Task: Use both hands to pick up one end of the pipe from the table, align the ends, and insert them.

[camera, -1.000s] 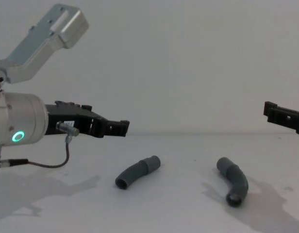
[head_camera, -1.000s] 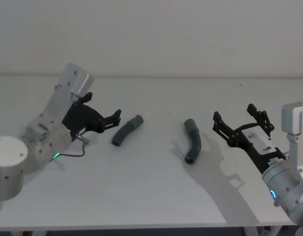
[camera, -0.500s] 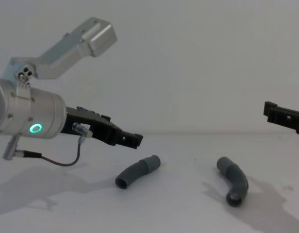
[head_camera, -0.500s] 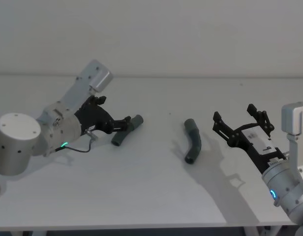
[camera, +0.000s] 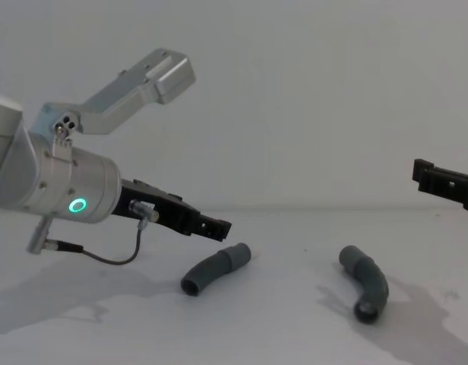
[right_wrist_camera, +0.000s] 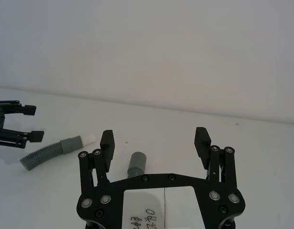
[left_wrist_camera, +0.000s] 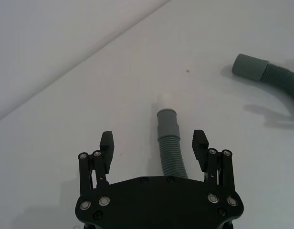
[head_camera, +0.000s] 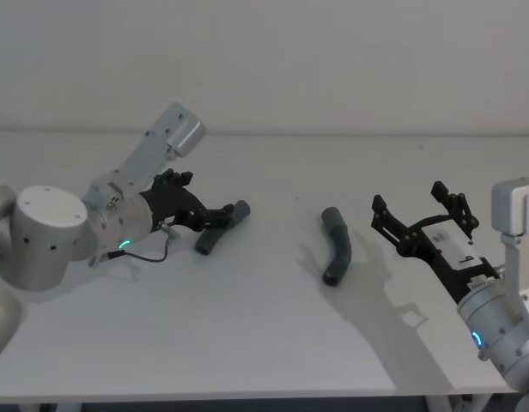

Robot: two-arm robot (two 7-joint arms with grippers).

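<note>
The left pipe piece and the right pipe piece are dark grey, with finely ribbed bodies and smooth collars. The left one ends in a grey collar. The table is plain white. The left gripper and right gripper are black with silver rivets. Both arms are silver: the left arm shows a green ring, and the right arm a blue light.

Bright, even overhead light casts soft grey shadows on the white table.
</note>
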